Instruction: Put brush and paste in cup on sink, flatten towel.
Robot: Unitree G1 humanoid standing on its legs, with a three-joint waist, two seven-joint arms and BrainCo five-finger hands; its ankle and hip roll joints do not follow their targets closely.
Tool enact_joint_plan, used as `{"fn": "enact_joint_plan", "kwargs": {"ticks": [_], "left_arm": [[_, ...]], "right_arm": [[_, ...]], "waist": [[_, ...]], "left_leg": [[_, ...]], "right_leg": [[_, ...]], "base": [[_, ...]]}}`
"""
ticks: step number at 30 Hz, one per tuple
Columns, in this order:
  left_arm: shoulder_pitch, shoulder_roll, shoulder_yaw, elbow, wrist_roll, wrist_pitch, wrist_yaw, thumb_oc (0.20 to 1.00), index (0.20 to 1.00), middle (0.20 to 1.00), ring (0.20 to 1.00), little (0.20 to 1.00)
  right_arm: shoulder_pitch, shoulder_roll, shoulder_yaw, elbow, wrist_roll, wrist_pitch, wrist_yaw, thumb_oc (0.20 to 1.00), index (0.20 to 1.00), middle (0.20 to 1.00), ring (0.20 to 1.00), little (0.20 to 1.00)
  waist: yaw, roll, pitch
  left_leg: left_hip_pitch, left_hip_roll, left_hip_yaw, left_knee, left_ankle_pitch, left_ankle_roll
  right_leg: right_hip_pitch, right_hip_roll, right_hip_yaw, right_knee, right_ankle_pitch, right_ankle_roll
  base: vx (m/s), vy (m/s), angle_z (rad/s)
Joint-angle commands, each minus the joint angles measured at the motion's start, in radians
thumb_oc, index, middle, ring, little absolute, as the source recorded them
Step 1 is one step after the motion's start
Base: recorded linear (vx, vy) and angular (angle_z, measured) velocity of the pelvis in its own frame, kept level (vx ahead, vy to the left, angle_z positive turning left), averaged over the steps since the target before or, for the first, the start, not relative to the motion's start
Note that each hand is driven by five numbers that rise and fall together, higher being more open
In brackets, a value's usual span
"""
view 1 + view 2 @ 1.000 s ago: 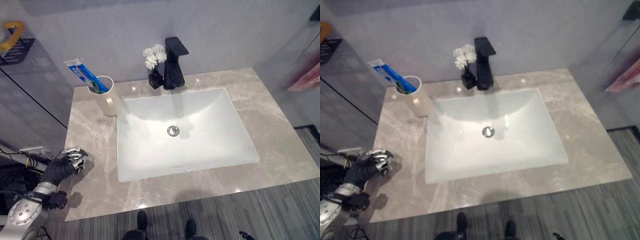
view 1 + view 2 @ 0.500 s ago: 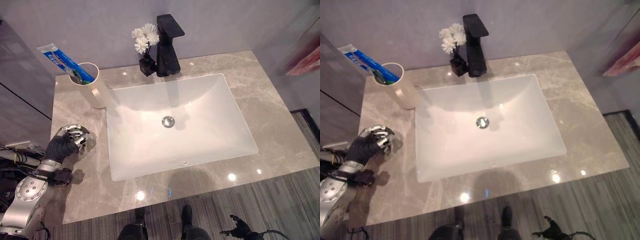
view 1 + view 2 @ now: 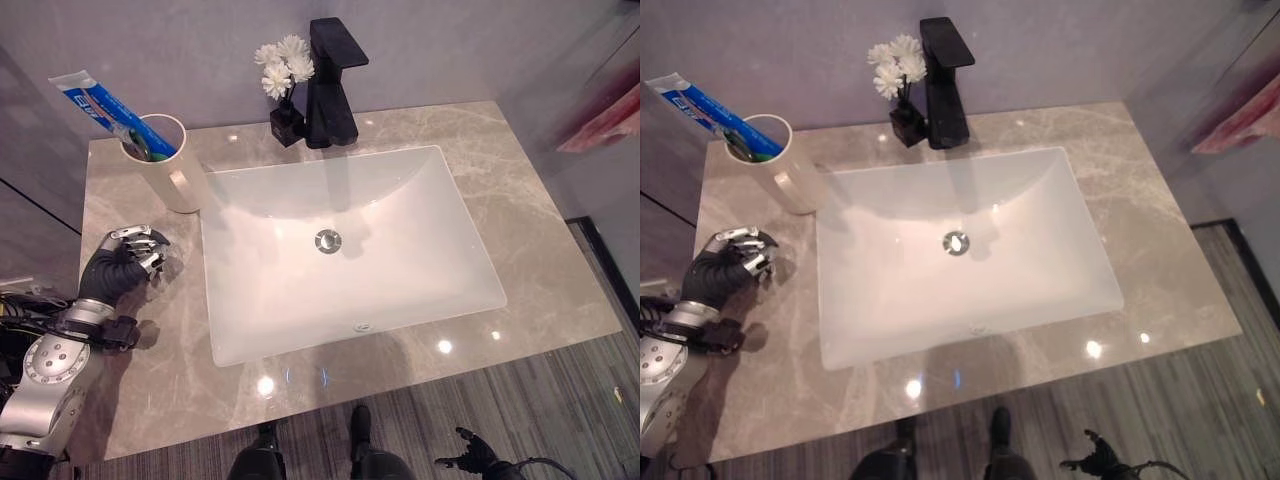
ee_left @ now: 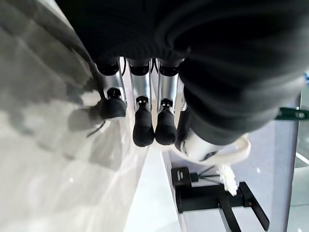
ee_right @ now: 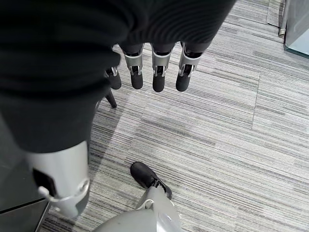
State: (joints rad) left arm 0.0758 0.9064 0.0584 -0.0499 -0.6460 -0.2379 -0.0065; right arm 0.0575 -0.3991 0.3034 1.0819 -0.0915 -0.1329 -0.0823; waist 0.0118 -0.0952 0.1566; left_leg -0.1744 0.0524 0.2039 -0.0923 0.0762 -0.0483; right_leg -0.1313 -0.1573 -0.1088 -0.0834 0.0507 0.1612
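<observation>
A white cup stands at the back left of the marble counter, beside the sink. A blue toothpaste tube leans out of it, and a toothbrush sits inside. My left hand rests over the counter a little in front of the cup, apart from it, with its fingers curled on nothing. My right hand hangs low over the floor, its fingers relaxed and empty. A pinkish-red towel hangs at the far right, partly cut off.
The white rectangular basin fills the counter's middle. Behind it stand a black faucet and a small black vase of white flowers. A grey wall lies behind, and striped grey flooring in front.
The camera has shifted, so the whole scene sits differently. My left hand has come forward over the counter, nearer the cup. My right hand is still in view at the bottom.
</observation>
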Motion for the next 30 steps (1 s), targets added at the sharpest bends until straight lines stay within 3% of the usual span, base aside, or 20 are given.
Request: {"fn": "enact_joint_plan", "kwargs": {"ticks": [1,30], "left_arm": [[-0.058,0.019,-0.01,0.039,0.048,-0.03,0.022,0.2,0.2,0.2,0.2,0.2],[-0.235,-0.024,-0.082,0.134,0.081,-0.037,0.084,0.2,0.2,0.2,0.2,0.2]], "right_arm": [[-0.037,-0.011,0.037,-0.012,0.027,-0.002,0.0,1.0,1.0,1.0,1.0,1.0],[-0.046,-0.006,0.063,-0.028,0.037,-0.002,0.004,1.0,1.0,1.0,1.0,1.0]], "waist": [[-0.003,0.003,0.012],[-0.022,-0.01,0.023]], "left_leg": [[0.006,-0.004,0.007,0.014,0.014,0.015],[0.002,-0.002,0.025,0.015,0.001,0.016]], "right_leg": [[-0.015,-0.047,-0.007,0.067,0.16,0.043],[-0.028,-0.041,0.007,0.056,0.181,0.046]], "base": [[0.01,0.006,-0.04],[0.0,0.001,-0.02]]}}
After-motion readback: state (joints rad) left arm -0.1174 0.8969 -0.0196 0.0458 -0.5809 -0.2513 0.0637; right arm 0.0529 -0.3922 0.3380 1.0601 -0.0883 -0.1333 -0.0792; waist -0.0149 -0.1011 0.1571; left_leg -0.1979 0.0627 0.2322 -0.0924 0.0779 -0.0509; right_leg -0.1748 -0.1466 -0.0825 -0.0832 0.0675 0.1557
